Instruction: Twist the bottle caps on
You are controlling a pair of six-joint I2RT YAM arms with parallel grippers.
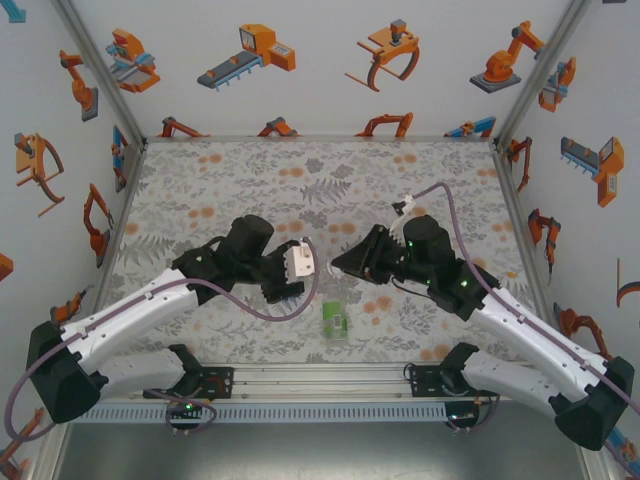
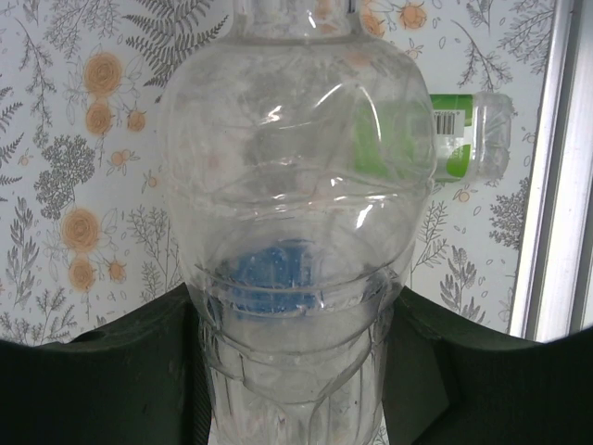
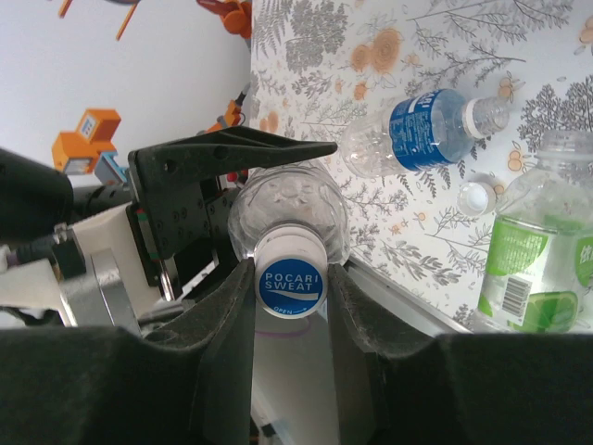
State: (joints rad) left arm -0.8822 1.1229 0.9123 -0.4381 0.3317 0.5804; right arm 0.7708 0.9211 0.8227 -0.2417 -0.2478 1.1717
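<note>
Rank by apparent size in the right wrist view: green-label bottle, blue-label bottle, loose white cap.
Largest: green-label bottle, though it is nearer the camera and cut off by the frame, so its true size is unsure.
Middle: blue-label bottle.
Smallest: loose white cap.

Readable: "POCARI SWEAT", white on blue, on top of cap [image 3: 290,281]. Tiny line under it, maybe "OPEN", too small to confirm. Right of cap: barcode [image 3: 514,295] on green-label bottle [image 3: 542,269], digits illegible. Above-right of cap: blue-label bottle [image 3: 422,130], white print illegible.
</note>
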